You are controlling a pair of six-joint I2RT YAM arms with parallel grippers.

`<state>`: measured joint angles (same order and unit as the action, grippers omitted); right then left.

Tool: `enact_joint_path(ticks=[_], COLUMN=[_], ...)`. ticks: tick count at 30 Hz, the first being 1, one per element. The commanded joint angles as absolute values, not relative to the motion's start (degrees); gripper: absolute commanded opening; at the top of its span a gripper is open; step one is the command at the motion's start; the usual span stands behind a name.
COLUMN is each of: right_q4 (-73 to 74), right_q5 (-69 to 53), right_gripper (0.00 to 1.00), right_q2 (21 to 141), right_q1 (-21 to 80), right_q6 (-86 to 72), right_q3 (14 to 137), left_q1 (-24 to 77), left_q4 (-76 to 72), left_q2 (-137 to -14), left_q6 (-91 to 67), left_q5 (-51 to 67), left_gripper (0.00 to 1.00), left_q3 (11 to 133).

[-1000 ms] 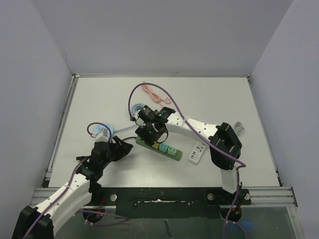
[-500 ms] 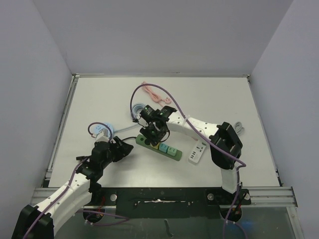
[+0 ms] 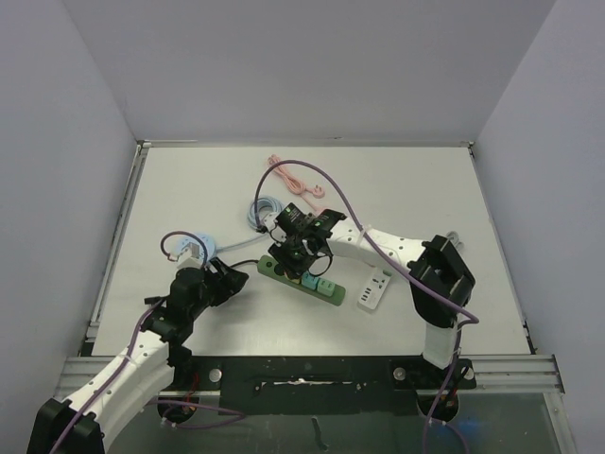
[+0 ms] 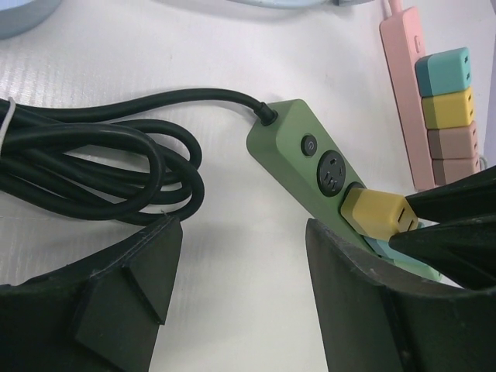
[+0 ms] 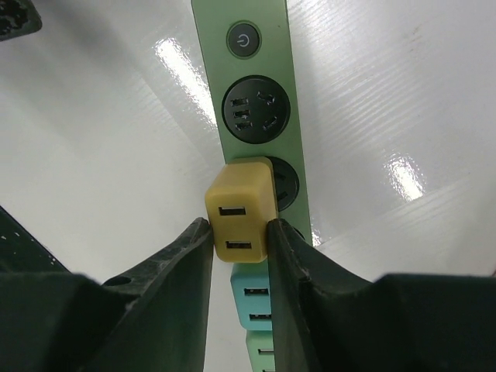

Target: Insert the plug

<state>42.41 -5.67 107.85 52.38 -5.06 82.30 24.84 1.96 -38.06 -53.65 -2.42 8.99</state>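
A green power strip (image 3: 317, 287) lies mid-table, its black cord (image 4: 93, 155) coiled to the left. In the right wrist view the strip (image 5: 256, 85) shows a power button and one bare socket. A yellow plug (image 5: 240, 208) stands over the second socket, and I cannot tell whether its prongs are in. My right gripper (image 5: 240, 232) is shut on that yellow plug (image 4: 373, 213), one finger on each side. A teal plug (image 5: 252, 298) sits just to the right of it. My left gripper (image 4: 244, 256) is open beside the strip's cord end, holding nothing.
A pale strip (image 3: 374, 288) lies right of the green one; the left wrist view shows another, pinkish (image 4: 403, 85) and carrying several coloured cubes. A pink cable (image 3: 288, 175) and a blue coil (image 3: 263, 210) lie farther back. A light blue round object (image 3: 194, 248) sits left.
My right gripper has closed on the yellow plug and shifted slightly right along the strip, uncovering the blue coil. The left arm has not moved.
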Motion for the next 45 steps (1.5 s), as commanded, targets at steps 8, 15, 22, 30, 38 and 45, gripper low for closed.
enact_joint_path(ticks=[8, 15, 22, 30, 38, 45], right_q4=[43.8, 43.5, 31.3, 28.6, 28.2, 27.6], right_q5=[-6.5, 0.2, 6.5, 13.6, 15.6, 17.5], right_gripper=[0.00, 0.51, 0.58, 0.58, 0.59, 0.59], right_q2=[112.8, 101.4, 95.1, 94.7, 91.6, 83.6], right_q1=[51.4, 51.1, 48.9, 45.4, 43.3, 41.6], right_q6=[-7.6, -13.9, -21.0, -28.6, -30.1, -30.4], right_q3=[76.2, 88.4, 82.0, 75.2, 66.9, 59.3], left_q1=[23.0, 22.3, 22.0, 21.5, 21.4, 21.3], left_q4=[1.8, 2.9, 4.6, 5.4, 5.4, 4.5], left_q2=[-38.6, -39.9, -41.9, -44.8, -47.8, -47.7], left_q6=[-52.4, -51.2, -49.6, -47.1, -47.8, -47.4], left_q5=[-2.0, -2.1, -2.5, -1.8, -2.2, -3.3], left_gripper=[0.64, 0.64, 0.66, 0.67, 0.67, 0.67], left_q3=[12.9, 16.0, 19.5, 22.8, 24.9, 26.0])
